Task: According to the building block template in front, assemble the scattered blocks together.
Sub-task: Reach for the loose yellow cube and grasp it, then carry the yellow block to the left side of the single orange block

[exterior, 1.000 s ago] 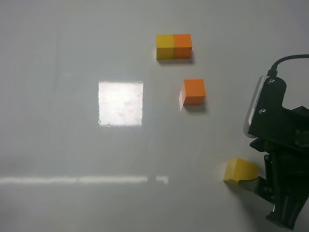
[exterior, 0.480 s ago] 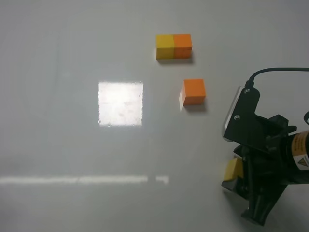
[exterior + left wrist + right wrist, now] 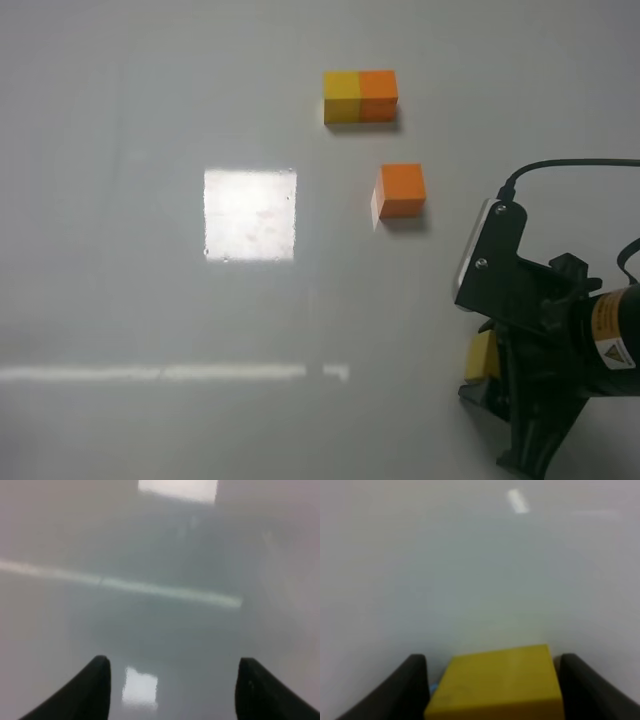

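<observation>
Exterior high | right gripper open around yellow cube | left gripper spread, empty | yellow warning label unreadable

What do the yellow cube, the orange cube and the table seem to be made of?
The yellow cube: matte, opaque, even colour, crisp edges; painted wood or dense foam, unclear which. The orange cube: same matte look, probably the same. The table: smooth, pale, glossy, mirroring bright light patches; possibly laminate.
</observation>
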`<state>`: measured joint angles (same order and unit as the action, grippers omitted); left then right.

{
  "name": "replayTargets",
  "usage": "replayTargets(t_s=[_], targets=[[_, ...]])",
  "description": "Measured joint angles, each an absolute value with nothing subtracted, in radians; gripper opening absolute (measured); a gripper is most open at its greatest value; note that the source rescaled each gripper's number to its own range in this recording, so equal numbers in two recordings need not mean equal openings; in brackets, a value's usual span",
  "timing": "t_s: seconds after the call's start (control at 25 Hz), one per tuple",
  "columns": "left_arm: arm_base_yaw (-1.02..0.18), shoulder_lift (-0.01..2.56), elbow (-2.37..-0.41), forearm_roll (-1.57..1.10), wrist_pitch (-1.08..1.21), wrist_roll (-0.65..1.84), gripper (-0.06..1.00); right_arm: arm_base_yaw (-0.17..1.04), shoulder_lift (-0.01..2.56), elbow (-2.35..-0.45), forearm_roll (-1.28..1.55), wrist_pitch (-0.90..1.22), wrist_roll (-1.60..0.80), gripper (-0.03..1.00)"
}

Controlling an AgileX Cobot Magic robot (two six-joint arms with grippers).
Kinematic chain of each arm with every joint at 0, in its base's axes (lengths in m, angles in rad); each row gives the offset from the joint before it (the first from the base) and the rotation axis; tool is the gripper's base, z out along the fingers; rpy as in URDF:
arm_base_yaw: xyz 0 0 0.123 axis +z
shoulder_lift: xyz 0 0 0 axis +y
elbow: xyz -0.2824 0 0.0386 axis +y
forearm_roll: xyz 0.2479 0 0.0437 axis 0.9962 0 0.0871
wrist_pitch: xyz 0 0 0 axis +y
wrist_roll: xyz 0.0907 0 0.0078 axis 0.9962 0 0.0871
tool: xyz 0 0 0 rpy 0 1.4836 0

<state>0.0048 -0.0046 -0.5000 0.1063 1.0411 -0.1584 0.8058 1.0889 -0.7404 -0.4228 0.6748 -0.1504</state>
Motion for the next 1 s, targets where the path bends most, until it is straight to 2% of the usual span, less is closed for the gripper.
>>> replayTargets(t_s=[0.2,0.32,0.76,0.88,1.0], targets=[[0.005,-0.005,-0.5,0.106,1.041,-0.158,0.37,0.806,1.089,-0.74,-0.423,0.664,-0.148,0.3],[0.005,-0.005,-0.5,0.106,1.041,-0.158,0.37,0.806,1.089,-0.74,-0.423,0.653,-0.148,0.11],[0.005,-0.005,-0.5,0.106,1.041,-0.158,0.37,0.806,1.089,-0.742,-0.422,0.655,-0.164,0.08],[0.005,-0.005,-0.5,0.106,1.041,-0.158,0.37,0.809,1.095,-0.785,-0.419,0.731,-0.175,0.03],[0.005,-0.005,-0.5,0.106,1.041,-0.158,0.37,0.81,1.097,-0.872,-0.407,0.823,-0.216,0.03]])
